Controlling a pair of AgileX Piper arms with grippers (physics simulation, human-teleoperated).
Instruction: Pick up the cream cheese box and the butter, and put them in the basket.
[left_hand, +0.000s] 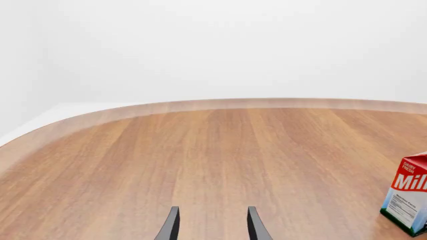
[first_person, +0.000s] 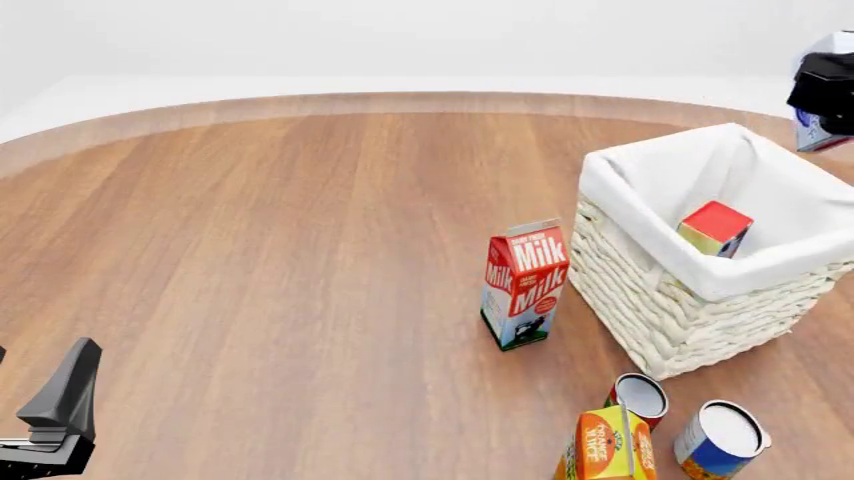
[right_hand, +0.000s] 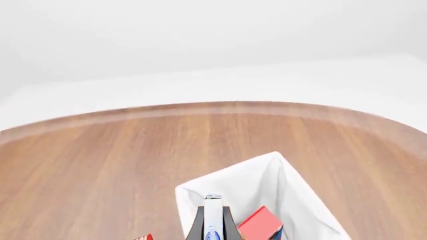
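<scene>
The basket (first_person: 667, 300) stands at the right of the table, and it also shows in the right wrist view (right_hand: 233, 187). The butter (first_person: 717, 228) lies inside it, also seen in the right wrist view (right_hand: 261, 225). My right gripper (right_hand: 212, 229) is shut on the cream cheese box (right_hand: 212, 212), a thin white and blue carton, and holds it high above the basket. In the front view this gripper (first_person: 819, 118) sits at the far right edge, beyond the basket. My left gripper (left_hand: 212, 227) is open and empty, low over bare table at the near left (first_person: 51, 415).
A red Milk carton (first_person: 525, 285) stands just left of the basket, and shows in the left wrist view (left_hand: 408, 200). Two tin cans (first_person: 641, 398) (first_person: 721, 438) and an orange juice carton (first_person: 607, 448) stand in front of the basket. The table's curved edge (first_person: 400, 100) runs along the back.
</scene>
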